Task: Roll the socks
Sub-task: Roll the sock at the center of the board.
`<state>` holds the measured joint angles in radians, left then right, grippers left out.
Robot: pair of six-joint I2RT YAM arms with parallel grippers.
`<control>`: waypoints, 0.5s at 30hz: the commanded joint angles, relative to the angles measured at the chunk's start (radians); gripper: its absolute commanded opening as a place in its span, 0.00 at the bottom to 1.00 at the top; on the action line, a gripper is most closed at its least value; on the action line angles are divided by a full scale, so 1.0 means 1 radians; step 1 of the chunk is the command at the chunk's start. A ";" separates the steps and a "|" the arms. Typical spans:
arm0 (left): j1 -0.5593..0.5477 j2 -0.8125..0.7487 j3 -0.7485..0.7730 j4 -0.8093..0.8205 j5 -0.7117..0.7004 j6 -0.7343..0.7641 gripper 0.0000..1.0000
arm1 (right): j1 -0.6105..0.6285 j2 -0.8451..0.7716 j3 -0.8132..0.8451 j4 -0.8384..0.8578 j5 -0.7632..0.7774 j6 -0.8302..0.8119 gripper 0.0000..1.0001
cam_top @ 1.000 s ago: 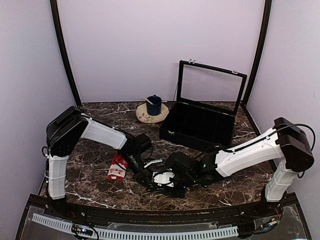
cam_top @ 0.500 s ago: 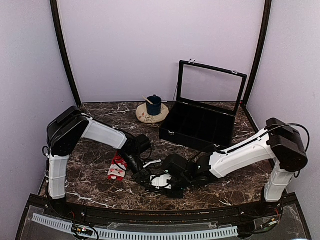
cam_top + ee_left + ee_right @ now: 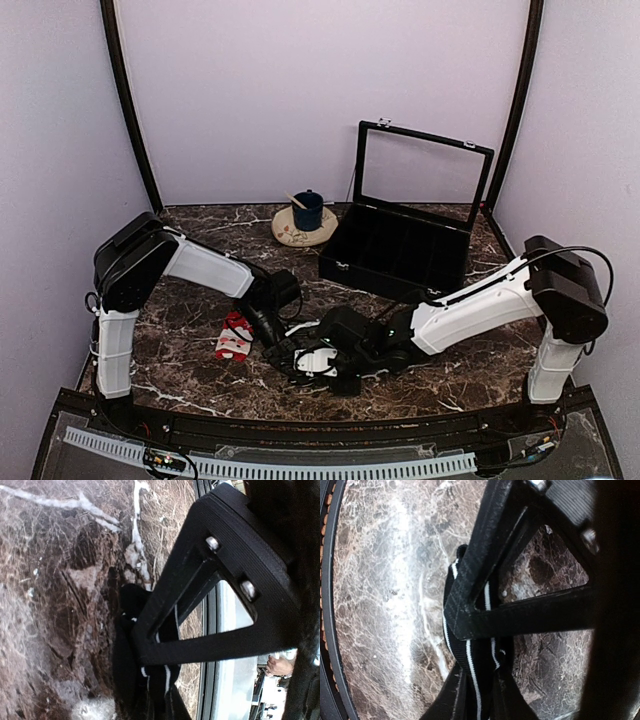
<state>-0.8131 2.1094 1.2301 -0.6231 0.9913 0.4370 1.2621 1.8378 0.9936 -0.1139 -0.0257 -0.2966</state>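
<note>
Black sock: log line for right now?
left gripper: shut on black sock | right gripper: shut on black sock | red sock: lying on table

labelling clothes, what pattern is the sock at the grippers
The black sock: thin white stripes, clearest in right wrist view.

Lilac walls [image 3: 250,100] enclose a dark marble table [image 3: 480,372].

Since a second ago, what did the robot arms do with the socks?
The right arm swung left. The right gripper slid a little toward the left gripper and pinched its jaws onto the black sock. The left gripper stayed put, clamped on that same sock. The red sock, the box and the cup did not move.
</note>
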 commanded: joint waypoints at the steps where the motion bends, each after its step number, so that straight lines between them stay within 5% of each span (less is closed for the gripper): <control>1: -0.006 0.034 -0.003 -0.029 -0.063 0.009 0.04 | -0.001 0.060 0.002 -0.040 -0.054 0.039 0.10; 7: 0.012 0.028 -0.011 -0.010 -0.080 -0.035 0.12 | -0.005 0.076 -0.003 -0.112 -0.107 0.085 0.00; 15: 0.050 -0.039 -0.087 0.095 -0.144 -0.151 0.28 | -0.012 0.055 -0.038 -0.131 -0.116 0.177 0.00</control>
<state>-0.7860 2.0922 1.2007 -0.5907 1.0039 0.3515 1.2453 1.8442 1.0061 -0.1318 -0.0776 -0.1989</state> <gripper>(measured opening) 0.266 0.105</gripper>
